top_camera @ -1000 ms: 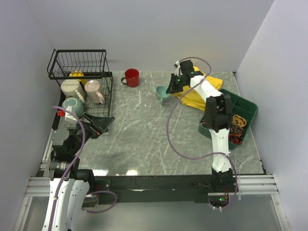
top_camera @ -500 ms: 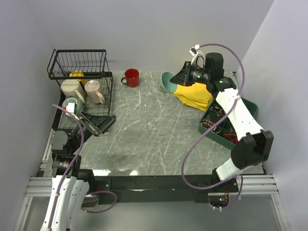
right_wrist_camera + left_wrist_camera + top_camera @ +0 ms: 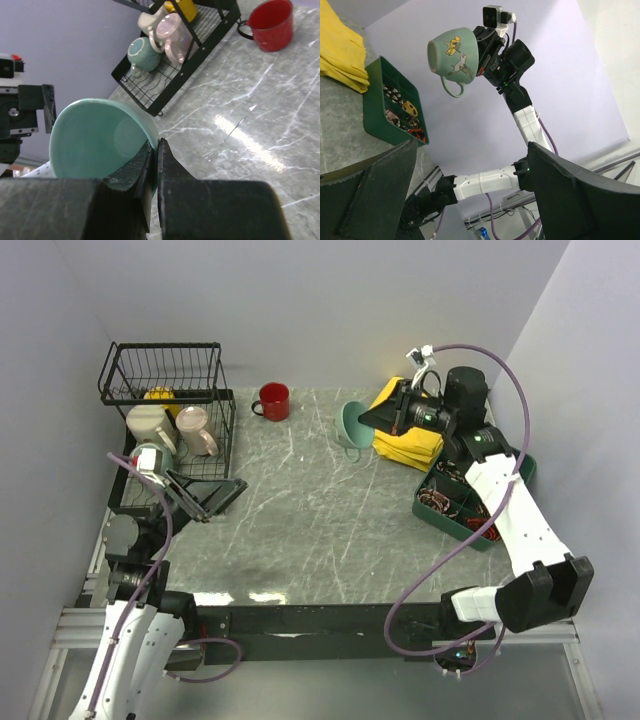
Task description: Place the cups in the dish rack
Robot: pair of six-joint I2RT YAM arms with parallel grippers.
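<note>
- My right gripper [image 3: 378,418] pinches the green mug [image 3: 349,427] by its rim, in the air well right of the dish rack [image 3: 165,368].
- My left gripper [image 3: 220,502] is spread, just beside that rack.

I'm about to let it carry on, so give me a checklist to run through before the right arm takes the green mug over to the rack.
1. Grip on mug: ok, right pincer is shut on its rim.
2. Mug lifted: ok, it hangs in the air.
3. Room on rack: ok, bare wires at its front.
4. Left pincer clear of rack: not ok, it sits open right at the rack's near corner.
5. Red mug out of the path: cannot tell.
</note>
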